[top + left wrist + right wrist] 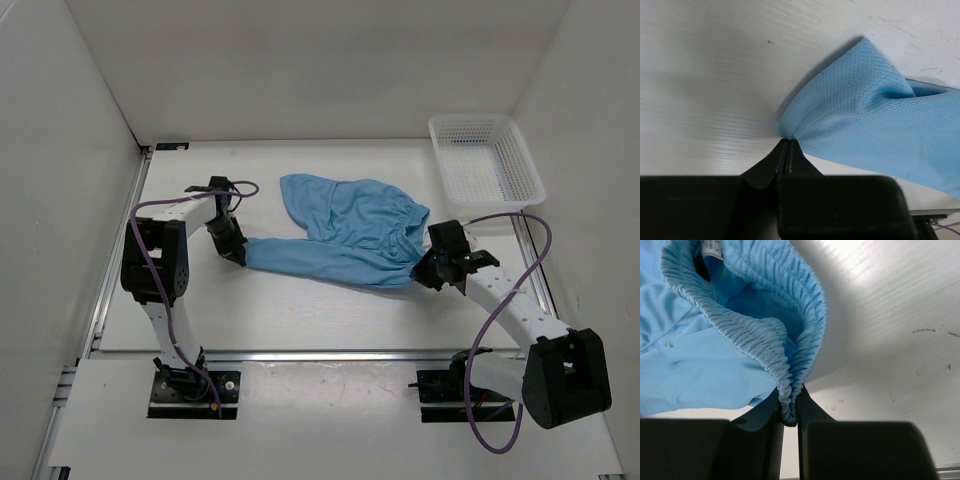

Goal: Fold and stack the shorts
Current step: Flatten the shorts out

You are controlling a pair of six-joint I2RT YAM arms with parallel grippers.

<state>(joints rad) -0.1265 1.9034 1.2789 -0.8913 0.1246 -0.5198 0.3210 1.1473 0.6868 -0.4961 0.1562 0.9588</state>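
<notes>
The light blue shorts (345, 230) lie spread across the middle of the white table, one leg reaching left, the gathered waistband at the right. My left gripper (238, 256) is shut on the hem corner of that leg; the left wrist view shows the mesh fabric (875, 115) pinched at the fingertips (787, 142). My right gripper (428, 272) is shut on the elastic waistband; the right wrist view shows the ribbed band (785, 360) folded and clamped between the fingers (789, 407). The drawstring is not visible.
A white mesh basket (485, 160) stands at the back right corner of the table, near the right wall. White walls enclose the table on the left, back and right. Purple cables loop off both arms.
</notes>
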